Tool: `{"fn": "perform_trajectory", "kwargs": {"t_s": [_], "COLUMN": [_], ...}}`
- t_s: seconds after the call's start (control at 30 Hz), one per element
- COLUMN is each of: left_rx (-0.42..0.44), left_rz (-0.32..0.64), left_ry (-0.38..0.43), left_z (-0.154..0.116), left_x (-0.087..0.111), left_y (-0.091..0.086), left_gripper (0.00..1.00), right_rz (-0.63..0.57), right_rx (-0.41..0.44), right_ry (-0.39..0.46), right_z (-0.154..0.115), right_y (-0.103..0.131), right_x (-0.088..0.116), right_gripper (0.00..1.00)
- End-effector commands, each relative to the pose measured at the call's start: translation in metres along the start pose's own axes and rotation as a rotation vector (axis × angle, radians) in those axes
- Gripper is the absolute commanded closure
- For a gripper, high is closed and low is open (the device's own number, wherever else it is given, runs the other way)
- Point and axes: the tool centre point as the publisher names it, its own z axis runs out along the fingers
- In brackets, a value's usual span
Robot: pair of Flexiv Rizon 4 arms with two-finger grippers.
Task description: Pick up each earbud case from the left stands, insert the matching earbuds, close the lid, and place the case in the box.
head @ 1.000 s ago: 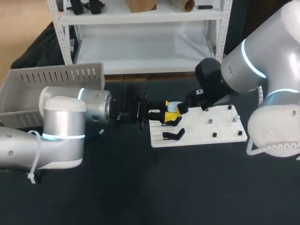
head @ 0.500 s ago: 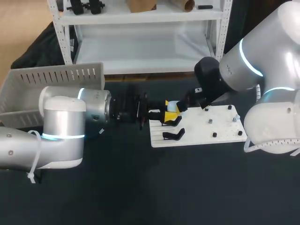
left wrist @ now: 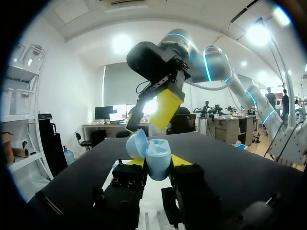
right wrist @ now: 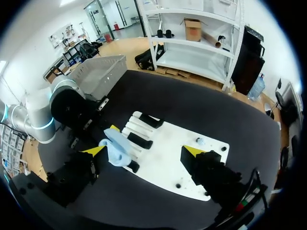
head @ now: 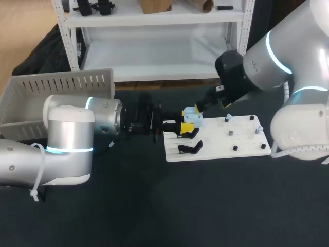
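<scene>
A light blue earbud case with its lid open is held over the left end of the white board. My left gripper is shut on it. In the left wrist view the case stands upright between the yellow fingertips. My right gripper hangs open above the board, and the case sits just inside one of its fingers without being touched. A small pale earbud rests on the board's far side. Three black stands are at the board's left.
A grey slotted box stands at the back left of the dark table. Several small black pegs stick up from the board's right half. My right arm's finger hangs close over the case.
My right arm has moved only slightly, staying close to the case. The left arm and the case have stayed in place.
</scene>
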Motion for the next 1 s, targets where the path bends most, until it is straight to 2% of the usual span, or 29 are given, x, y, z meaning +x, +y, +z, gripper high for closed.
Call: {"fn": "perform_trajectory", "kwargs": {"t_s": [0.03,0.17,0.33,0.47,0.67,0.93,1.0], "left_rx": [0.002,0.002,0.002,0.002,0.002,0.002,0.002], "left_rz": [0.0,0.0,0.0,0.0,0.0,0.0,0.0], "left_ry": [-0.001,-0.001,-0.001,-0.001,-0.001,-0.001,-0.001], "left_z": [0.0,0.0,0.0,0.0,0.0,0.0,0.0], "left_x": [0.001,0.001,0.001,0.001,0.001,0.001,0.001], "left_y": [0.001,0.001,0.001,0.001,0.001,0.001,0.001], "left_gripper": [1.0,1.0,1.0,1.0,1.0,1.0,1.0], "right_rz": [0.001,0.0,0.008,0.008,0.0,-0.047,-0.054], "right_rx": [0.088,0.207,0.344,0.407,0.436,0.433,0.433], "right_ry": [-0.009,0.022,0.077,0.114,0.141,0.176,0.185], "right_z": [-0.026,-0.038,-0.044,-0.045,-0.042,-0.028,-0.024], "right_y": [-0.017,-0.048,-0.085,-0.103,-0.12,-0.124,-0.125], "right_x": [0.013,0.028,0.056,0.074,0.091,0.099,0.099], "right_gripper": [0.0,0.0,0.0,0.0,0.0,0.0,0.04]}}
